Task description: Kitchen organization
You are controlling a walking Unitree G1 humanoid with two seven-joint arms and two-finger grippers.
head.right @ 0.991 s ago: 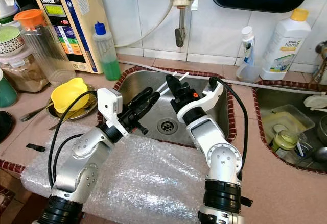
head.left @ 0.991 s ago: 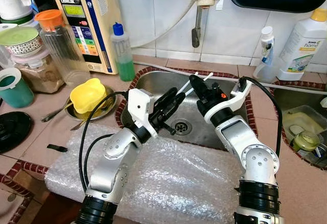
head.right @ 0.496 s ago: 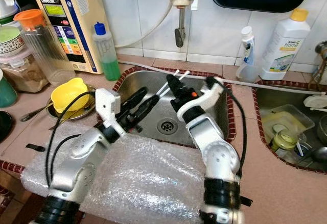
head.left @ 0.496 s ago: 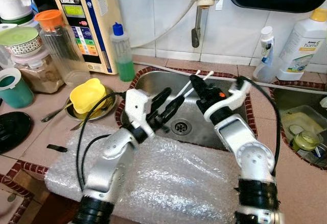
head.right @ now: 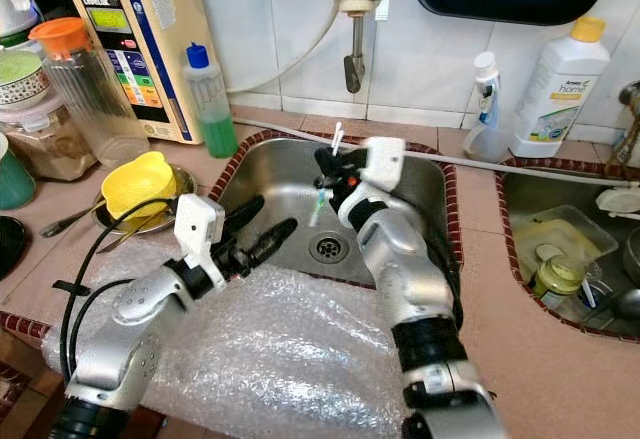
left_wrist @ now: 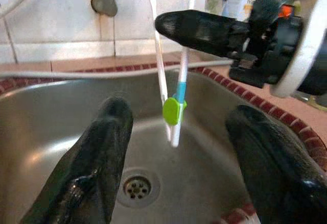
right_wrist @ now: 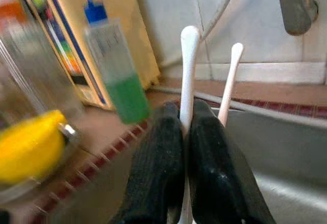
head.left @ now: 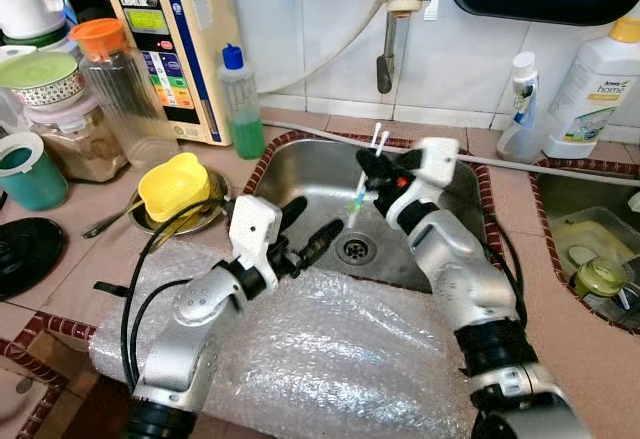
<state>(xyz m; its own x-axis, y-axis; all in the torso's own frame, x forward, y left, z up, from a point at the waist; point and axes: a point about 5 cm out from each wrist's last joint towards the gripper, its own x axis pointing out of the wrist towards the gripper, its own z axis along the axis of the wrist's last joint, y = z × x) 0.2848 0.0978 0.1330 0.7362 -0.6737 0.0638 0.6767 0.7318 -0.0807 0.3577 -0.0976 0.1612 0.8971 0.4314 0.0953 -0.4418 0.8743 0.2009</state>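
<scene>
The white detergent bottle [head.left: 597, 87] reads "home", its smaller print blurred.

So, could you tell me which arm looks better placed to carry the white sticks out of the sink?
Right, probably. The right gripper is already shut on the white sticks, holding them above the sink. The left gripper is open beside them, gripping nothing.

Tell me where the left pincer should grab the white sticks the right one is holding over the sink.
Take the lower shafts near the green clip, approaching from the front. The white sticks hang roughly upright over the sink, the right pincer clamps them higher up, and the open left pincer already faces them.
</scene>
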